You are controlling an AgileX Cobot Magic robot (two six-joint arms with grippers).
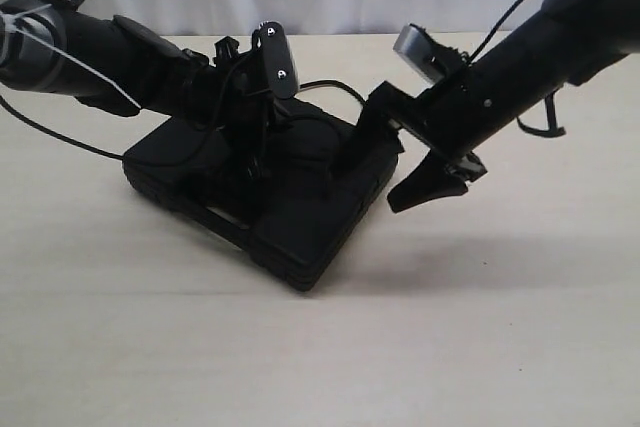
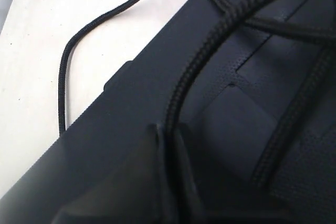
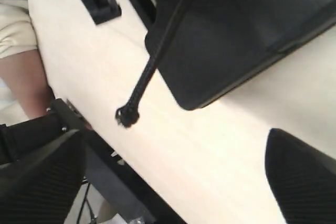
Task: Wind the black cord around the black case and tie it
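Note:
The black case [image 1: 300,217] lies flat in the middle of the table. The black cord [image 2: 210,40] arcs over its grooved top, and a thinner-looking stretch [image 2: 65,77] trails across the table beside it. My left gripper [image 2: 169,140] presses down near the case top, shut on the black cord; in the exterior view that gripper [image 1: 248,162] merges with the dark case. The cord's knobbed tip [image 3: 127,115] hangs past a case corner [image 3: 210,77] over the table. My right gripper [image 3: 173,182] is open and holds nothing, beside the case's right edge [image 1: 395,162].
Light wooden table [image 1: 480,327] all around the case. The cord loops on the table behind the case [image 1: 330,85]. A white curtain backs the scene. The right wrist view shows the table edge [image 3: 131,177] and a person's leg [image 3: 21,77] beyond it.

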